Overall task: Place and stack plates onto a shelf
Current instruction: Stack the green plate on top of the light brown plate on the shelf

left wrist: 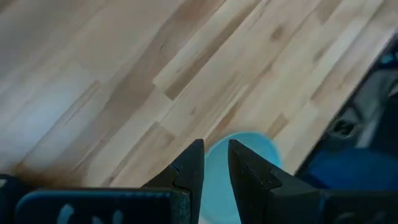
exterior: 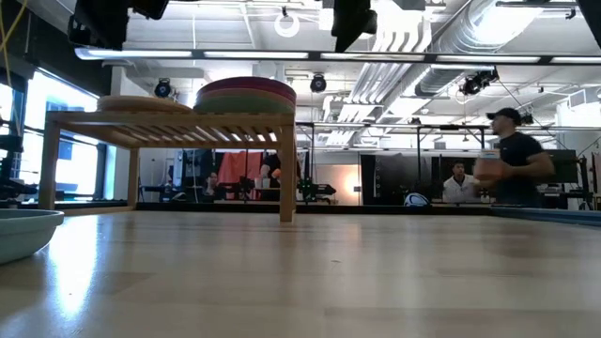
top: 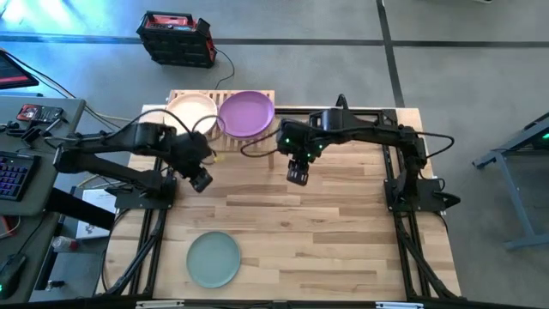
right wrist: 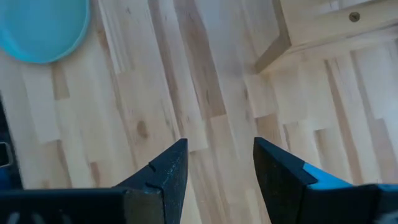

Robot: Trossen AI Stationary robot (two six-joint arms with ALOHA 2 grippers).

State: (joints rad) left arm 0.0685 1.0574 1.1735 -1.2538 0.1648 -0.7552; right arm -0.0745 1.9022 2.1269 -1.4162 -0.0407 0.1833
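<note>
one teal plate (top: 214, 259) sits alone on the tabletop (top: 326, 232), round, shallow, matte, pale blue-green, flat and right side up, well out in front of the left gripper (top: 201, 180) and off near the table's front edge. in the low view its rim (exterior: 23, 230) just pokes in at the side. through the left wrist camera the same plate (left wrist: 245, 149) shows as a pale blue disc past the fingertips (left wrist: 194, 152), which stand slightly apart with nothing between them. behind that gripper is the shelf (top: 262, 99), a low light-wood rack with slats, and on it two stacks side by side: a purple plate (top: 247, 112) on top of the taller one, a peach plate (top: 190, 110) on top of the lower. from table height the purple pile (exterior: 246, 95) shows several coloured edges, green under it. the right gripper (top: 298, 174) hangs above bare wood just in front of the shelf's near corner, jaws partly open and empty; its camera catches the shelf leg (right wrist: 277, 46) and the teal plate (right wrist: 43, 28) far off. people (exterior: 512, 155) stand in the room beyond.
</note>
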